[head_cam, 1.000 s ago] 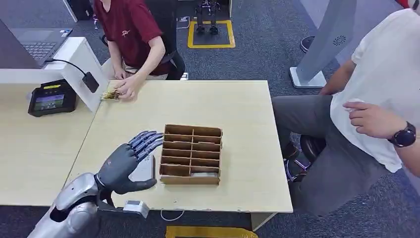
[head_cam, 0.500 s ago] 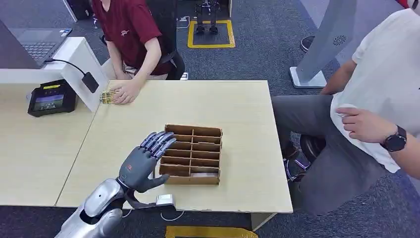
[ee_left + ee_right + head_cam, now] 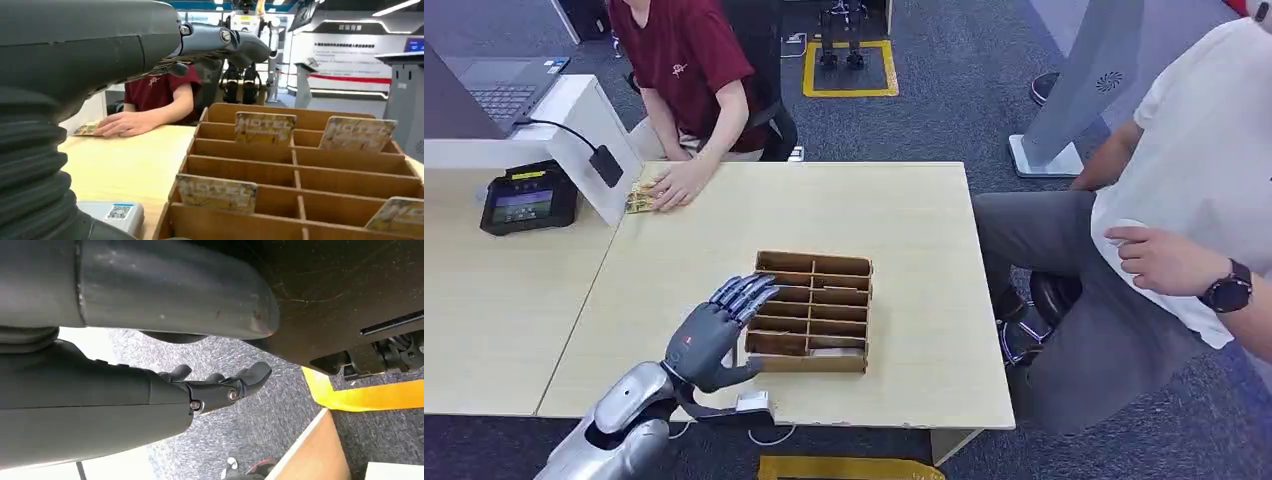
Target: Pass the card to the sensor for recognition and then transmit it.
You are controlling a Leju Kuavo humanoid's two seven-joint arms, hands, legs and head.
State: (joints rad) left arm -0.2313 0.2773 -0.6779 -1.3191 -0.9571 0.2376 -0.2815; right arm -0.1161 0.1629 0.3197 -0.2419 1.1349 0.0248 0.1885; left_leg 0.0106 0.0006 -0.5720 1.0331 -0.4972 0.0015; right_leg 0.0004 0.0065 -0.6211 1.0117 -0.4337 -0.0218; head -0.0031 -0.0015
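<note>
A brown cardboard divider box [image 3: 812, 310] stands mid-table. Several "HOTEL" cards stand upright in its slots, one near the front [image 3: 216, 192] and another further back [image 3: 265, 128]. My left hand [image 3: 714, 333] hovers at the box's left side, fingers spread over its left slots and holding nothing. Its dark fingers [image 3: 220, 42] reach out above the box. Beside the box lies a small white device with a QR label [image 3: 112, 215]. My right hand [image 3: 220, 385] hangs beside my body over the carpet, fingers loosely apart and empty.
A black terminal [image 3: 524, 205] sits on the left desk, by a white stand with a small black cabled unit [image 3: 606, 165]. A person in red rests a hand on cards [image 3: 646, 195] at the table's far left corner. Another person [image 3: 1184, 200] sits at the right.
My left hand has moved down and slightly right at the box's left side, and now covers most of the white device in the head view. The seated person's hand at right shifted slightly.
</note>
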